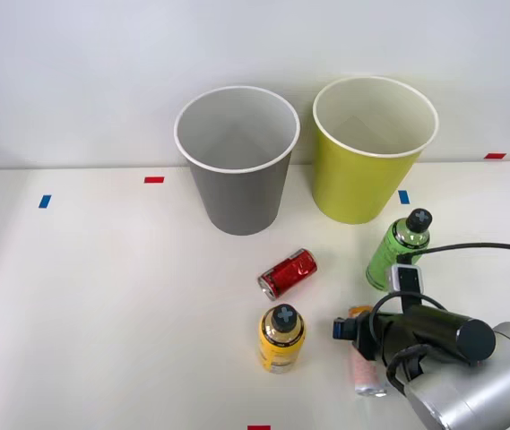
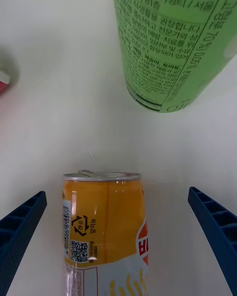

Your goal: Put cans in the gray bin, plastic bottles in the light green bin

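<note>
Overhead, right gripper (image 1: 351, 333) hides most of the orange can (image 1: 367, 374) lying beside the green bottle (image 1: 396, 251); wrist view: fingers (image 2: 19, 227) spread, straddling the can (image 2: 104, 227), untouched

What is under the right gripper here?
The orange can lies on its side on the table, between the open fingers of the right gripper. In the front view the arm covers most of it.

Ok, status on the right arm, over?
Right tool open, straddling orange can lying on table. Nothing gripped. Green bottle upright just beyond it. Both bins look empty.
</note>
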